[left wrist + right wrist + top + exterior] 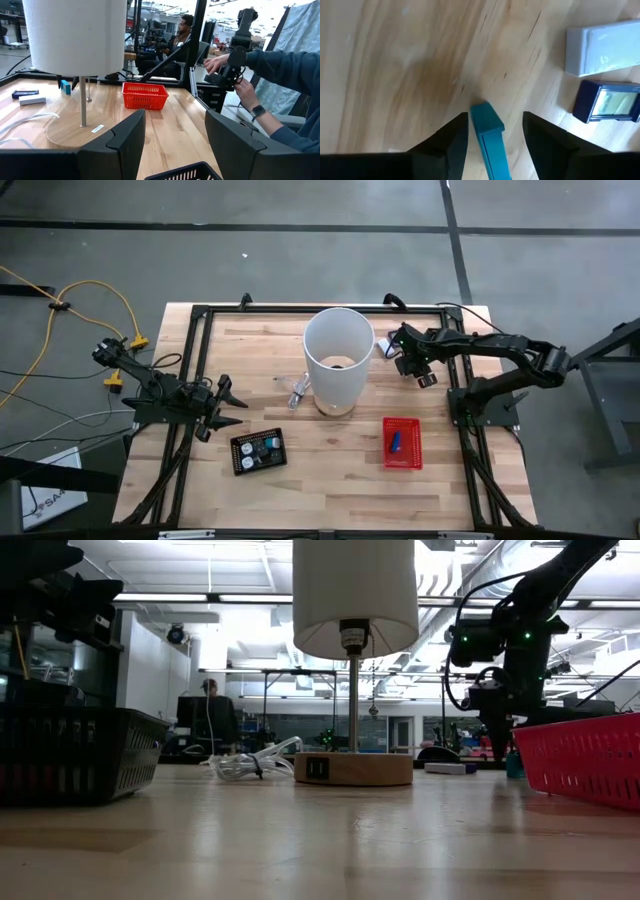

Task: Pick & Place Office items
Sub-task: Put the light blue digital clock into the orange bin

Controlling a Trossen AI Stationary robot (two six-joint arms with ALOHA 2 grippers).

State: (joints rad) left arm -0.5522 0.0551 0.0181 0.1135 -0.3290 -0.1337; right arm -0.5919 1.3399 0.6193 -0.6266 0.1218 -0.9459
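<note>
Right wrist view: right claw (492, 131) straddles teal piece (489, 135), fingers apart.

Obstacles on the wooden table (330, 470): the lamp (335, 360) stands at centre, its clear cord (297, 388) coiled beside the base. Bare wood lies between black tray (259, 451) and red basket (402, 442), and along the near edge.
</note>
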